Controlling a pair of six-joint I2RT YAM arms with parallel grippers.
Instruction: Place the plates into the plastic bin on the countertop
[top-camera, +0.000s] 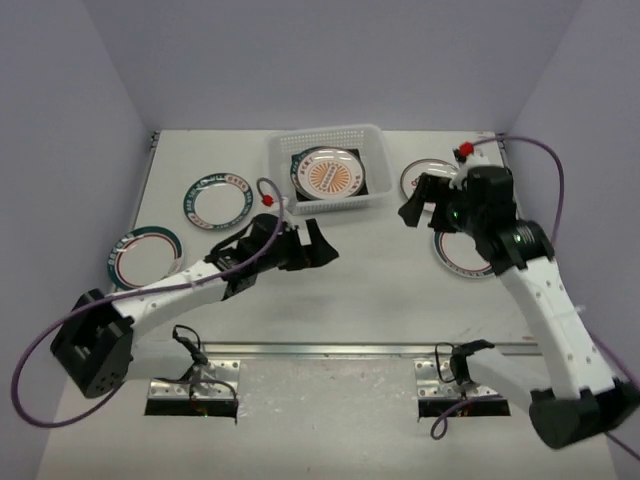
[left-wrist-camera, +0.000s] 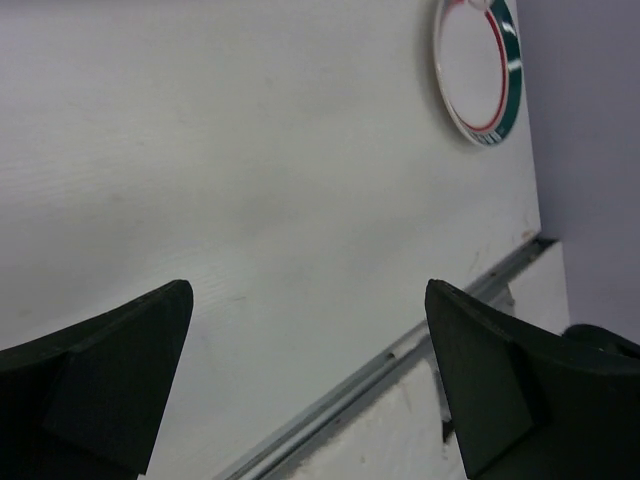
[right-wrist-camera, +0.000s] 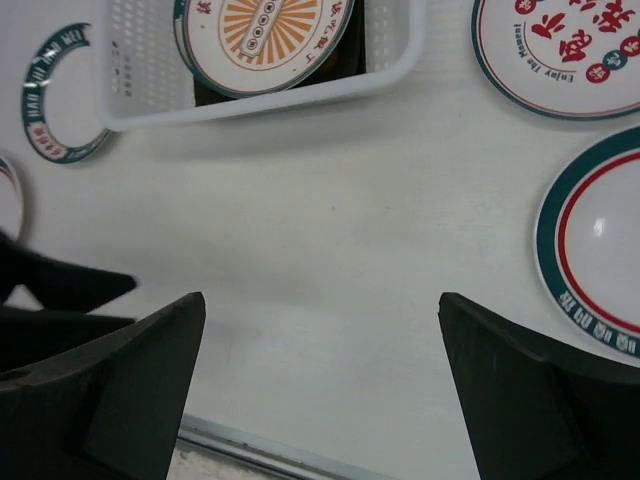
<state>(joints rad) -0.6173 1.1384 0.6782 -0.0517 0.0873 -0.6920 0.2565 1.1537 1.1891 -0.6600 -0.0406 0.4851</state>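
The white lattice plastic bin stands at the back centre of the countertop and holds a round plate with an orange sunburst on top of darker dishes. Outside it lie a teal-rimmed plate, a teal and red rimmed plate, a plate with red characters and another teal and red rimmed plate, half under my right arm. My left gripper is open and empty over the table's middle. My right gripper is open and empty right of the bin.
The right wrist view shows the bin, the sunburst plate, the red-character plate, a teal and red plate and the teal-rimmed plate. The left wrist view shows a plate and the front rail.
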